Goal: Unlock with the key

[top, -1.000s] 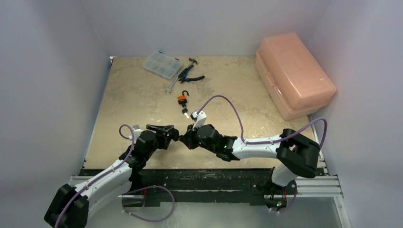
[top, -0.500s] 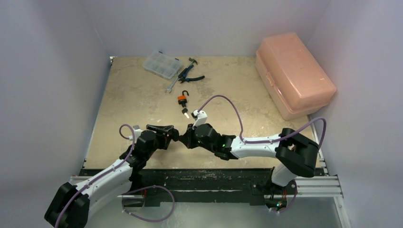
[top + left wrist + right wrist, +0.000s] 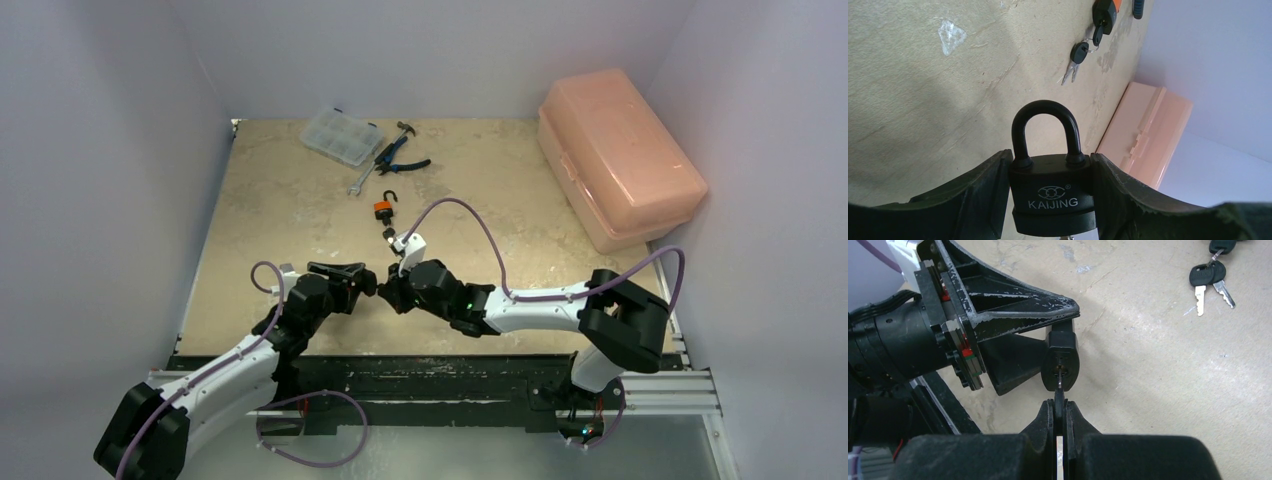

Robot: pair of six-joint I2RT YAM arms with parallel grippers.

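Left pincer (image 3: 366, 282) and right pincer (image 3: 392, 288) meet tip to tip by the middle of the desk's (image 3: 300, 220) near edge. Orange lock (image 3: 382, 208) sits mid-desk, pink box (image 3: 615, 160) at the far right corner, so there's bare room around the arms. Left wrist: pincer clamps the black padlock (image 3: 1053, 200) by its body, shackle closed. Right wrist: pincer clenched on the key (image 3: 1060, 401), blade tip at the keyway. Keep the blade in line, push straight in, then twist; spare keys (image 3: 1209, 280) lie well apart
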